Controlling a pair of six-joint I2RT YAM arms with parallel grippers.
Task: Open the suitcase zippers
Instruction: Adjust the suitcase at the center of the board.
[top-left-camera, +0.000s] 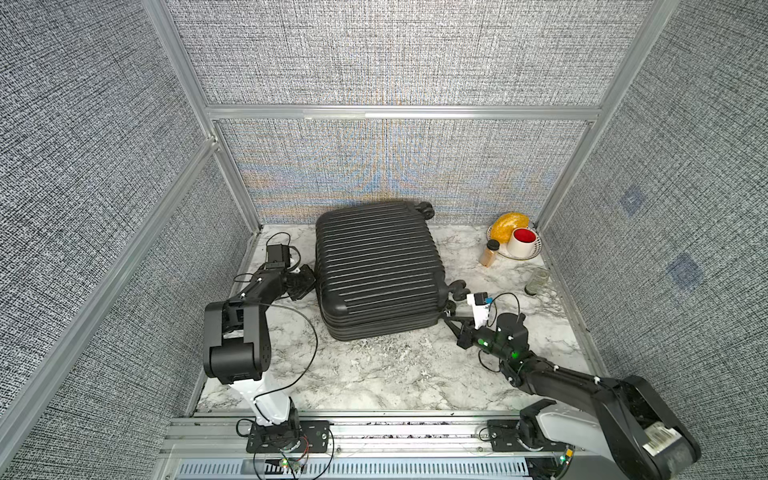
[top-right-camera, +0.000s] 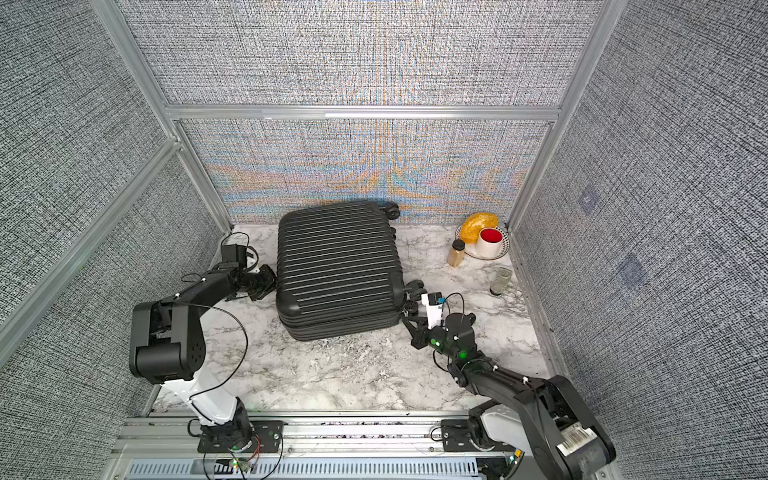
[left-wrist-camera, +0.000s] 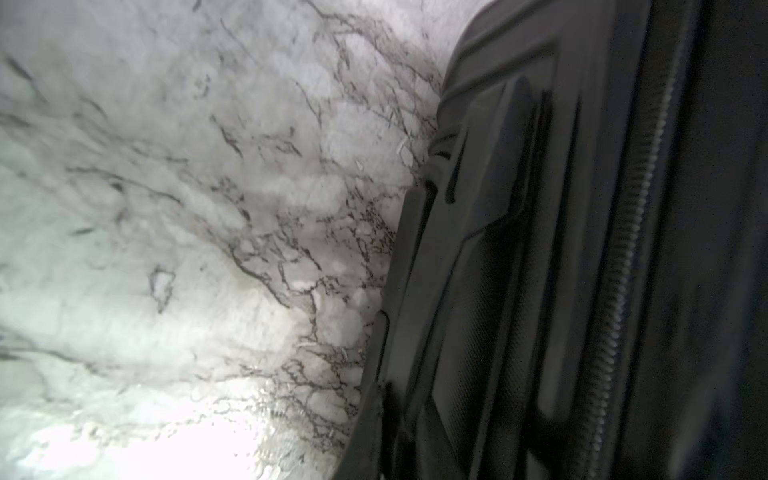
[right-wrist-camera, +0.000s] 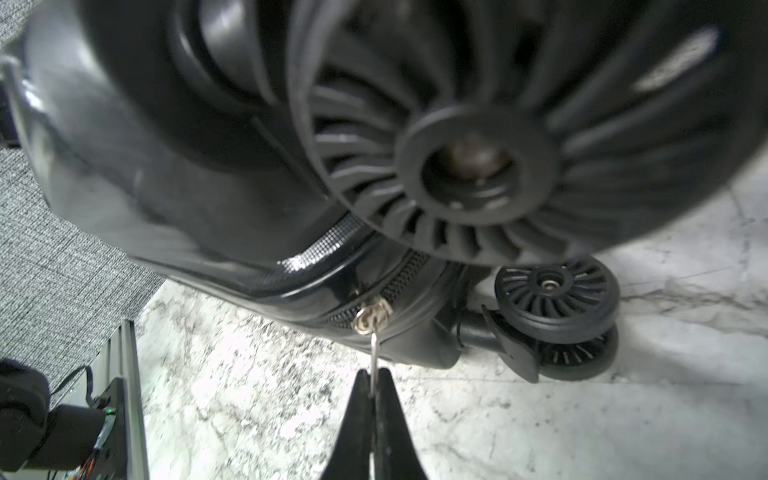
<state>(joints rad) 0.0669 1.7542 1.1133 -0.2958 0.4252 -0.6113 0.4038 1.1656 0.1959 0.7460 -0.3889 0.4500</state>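
Currently right gripper (right-wrist-camera: 374, 380) is pinched tight on the zipper pull (right-wrist-camera: 375, 347), at the suitcase (top-left-camera: 378, 270) near corner by a wheel (right-wrist-camera: 552, 299). Left gripper (top-left-camera: 302, 282) closed, just beside the case's opposite side. Case lies flat on the table (top-left-camera: 374, 374), rear-centre.

Bright, even; wrist views blur suitcase (right-wrist-camera: 124, 187) close-up.

Marble table (top-left-camera: 374, 374), far right corner: plate (top-left-camera: 539, 247) with red-lined cup (top-left-camera: 521, 243), amber jar (top-left-camera: 489, 253) just beside, clear glass (top-left-camera: 537, 281) nearby.
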